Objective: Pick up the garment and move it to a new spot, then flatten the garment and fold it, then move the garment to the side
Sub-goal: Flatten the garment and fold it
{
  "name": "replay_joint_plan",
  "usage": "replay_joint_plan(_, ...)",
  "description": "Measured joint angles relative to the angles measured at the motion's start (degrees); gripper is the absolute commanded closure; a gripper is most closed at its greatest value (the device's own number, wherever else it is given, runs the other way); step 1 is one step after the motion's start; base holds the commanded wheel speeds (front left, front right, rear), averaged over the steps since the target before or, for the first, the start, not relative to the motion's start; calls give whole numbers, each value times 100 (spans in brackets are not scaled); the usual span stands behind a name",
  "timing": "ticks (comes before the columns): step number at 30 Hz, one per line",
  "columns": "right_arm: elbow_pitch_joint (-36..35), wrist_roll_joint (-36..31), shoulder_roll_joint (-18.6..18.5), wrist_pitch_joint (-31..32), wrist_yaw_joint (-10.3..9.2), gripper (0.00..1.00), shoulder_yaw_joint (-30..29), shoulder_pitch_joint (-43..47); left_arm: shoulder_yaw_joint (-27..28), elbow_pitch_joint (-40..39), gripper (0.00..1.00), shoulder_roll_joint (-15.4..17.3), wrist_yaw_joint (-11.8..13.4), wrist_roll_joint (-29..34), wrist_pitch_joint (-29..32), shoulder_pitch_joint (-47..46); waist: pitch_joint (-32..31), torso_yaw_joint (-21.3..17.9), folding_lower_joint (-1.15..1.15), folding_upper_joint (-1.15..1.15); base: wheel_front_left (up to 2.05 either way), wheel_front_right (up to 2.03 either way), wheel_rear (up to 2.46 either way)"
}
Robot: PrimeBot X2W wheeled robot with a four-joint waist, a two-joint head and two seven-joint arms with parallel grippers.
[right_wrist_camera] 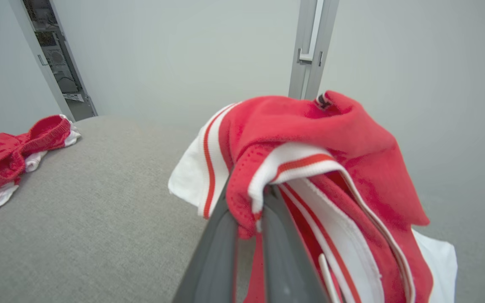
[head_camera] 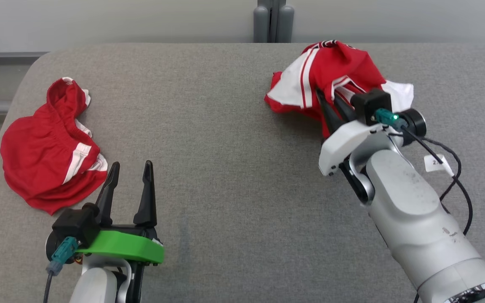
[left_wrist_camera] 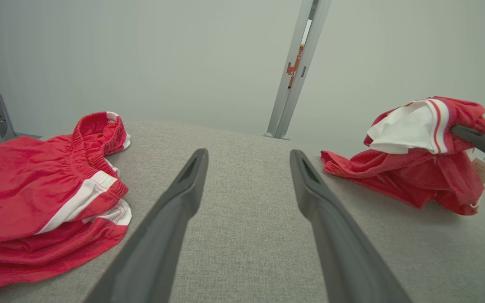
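- On the far right part of the grey fabric-covered table (head_camera: 225,147), a crumpled red sports jersey with white panels and thin red-and-white stripes (head_camera: 335,67) is bunched into a heap, raised in the middle, its lower folds touching the tabletop
- The right gripper (head_camera: 321,96), on a pale arm with a white wrist housing, reaches into that jersey from the near side; its 2 long dark fingers are pressed together with a fold of the red and white cloth pinched between them
- Seen from the right wrist view, the cloth drapes over both fingertips, a white band with a red stripe lies across them, and more fabric hangs down to the right of the fingers
- Seen from the left wrist view, one finger of the right gripper pokes into the raised part of the jersey beside a white panel, and the red cloth below spreads on the table
- The left gripper (head_camera: 131,165), with a green wrist housing, sits low at the near left over bare table; its 2 fingers are spread wide apart, with nothing between them
- A pair of red shorts with white side stripes and an elastic waistband (head_camera: 40,155) lies crumpled at the table's left edge, just beside the left gripper and well apart from the jersey
- Behind the table's far edge, a grey metal post (head_camera: 273,21) stands against a pale wall
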Motion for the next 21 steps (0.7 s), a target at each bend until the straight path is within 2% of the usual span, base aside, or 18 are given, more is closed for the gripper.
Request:
replay_joint_plan(7,-932,-102,-11,455,0,100,453,-1044,11,-91,0,-1,2,0,0,11,-50,-157,0,0,0,0,0)
replay_joint_plan(11,-1116,-141,-96,369,1,100,846,-1643,-67,-96,0,-1,2,-2,0,-63,34,-137,0,0,0,0,0)
replay_joint_plan(16,-1232,77,-490,148,1,100,1217,-2067,-141,-99,0,-1,2,-32,0,-141,139,-87,0,0,0,0,0)
replay_joint_plan(21,-732,501,-1093,391,1,100,1211,-1494,-208,-98,0,-1,2,-98,0,-183,235,-76,0,0,0,0,0)
